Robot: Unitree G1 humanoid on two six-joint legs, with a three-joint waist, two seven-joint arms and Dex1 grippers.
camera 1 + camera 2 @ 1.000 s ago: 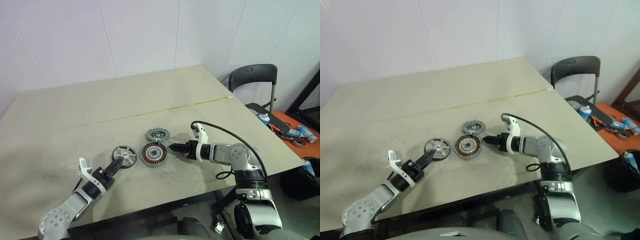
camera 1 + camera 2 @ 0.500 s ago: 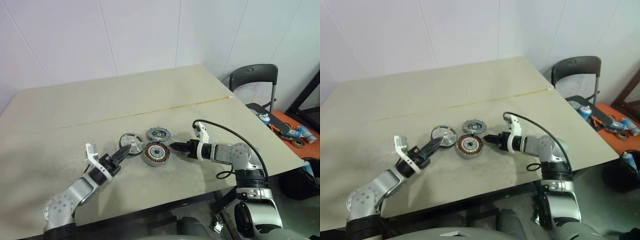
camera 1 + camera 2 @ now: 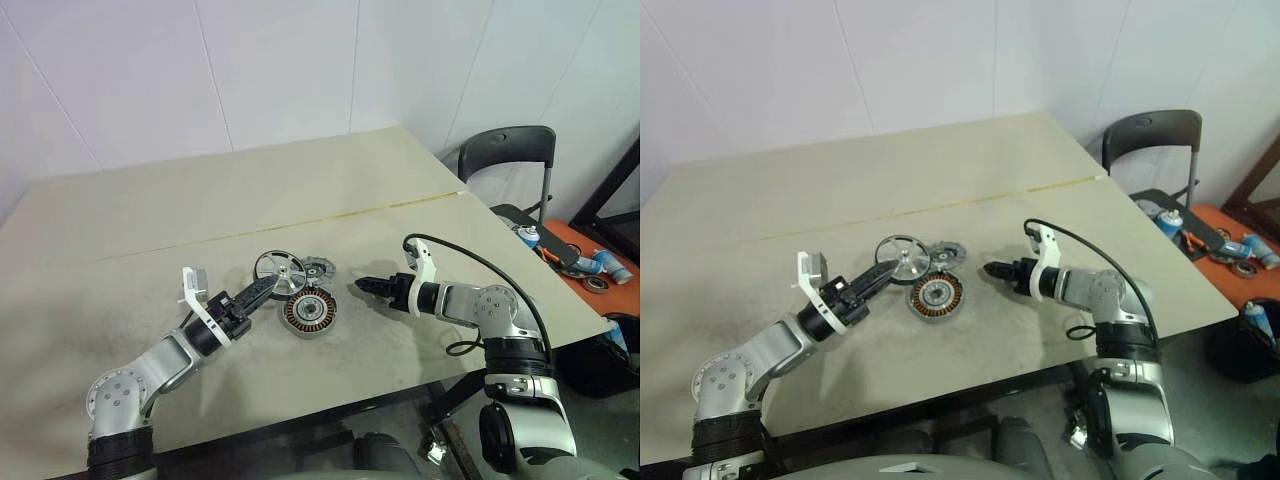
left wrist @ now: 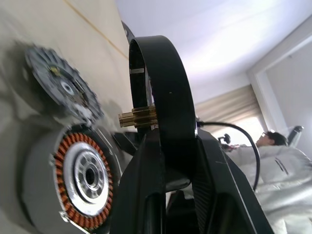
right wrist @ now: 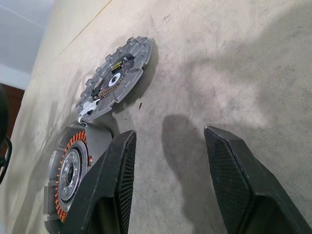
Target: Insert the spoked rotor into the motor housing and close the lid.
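No writing or brand can be read on any of the parts. My left gripper (image 3: 262, 291) pinches the rotor (image 3: 279, 272) by its rim, both black fingers (image 4: 146, 195) pressed against the thick black ring, and holds it off the table (image 3: 150, 220), tilted on edge. The rotor's ring is black and smooth, with thin silver spokes running in to a small bright hub; in my left wrist view a small brass-coloured gear sticks out from the hub at the middle of the ring. It hangs above the near-middle part of the table, over the gap between the housing (image 3: 309, 312) and the lid (image 3: 318, 270), and partly covers the lid from the head views. The housing lies flat on the table just in front of the rotor, toward the near edge: a round grey shell with a ring of copper-coloured windings around a silver hub with a dark hole at its centre. The lid lies flat just behind the housing, toward the seam that crosses the table: a light grey disc with a notched, ribbed rim and a darker middle carrying a small central boss; whether it touches the housing I cannot tell. To the right of both, my right gripper (image 3: 362, 286) hovers low over bare table with its two fingers (image 5: 114, 185) spread apart and nothing between them, pointing toward the housing and lid and near them but clear of both.
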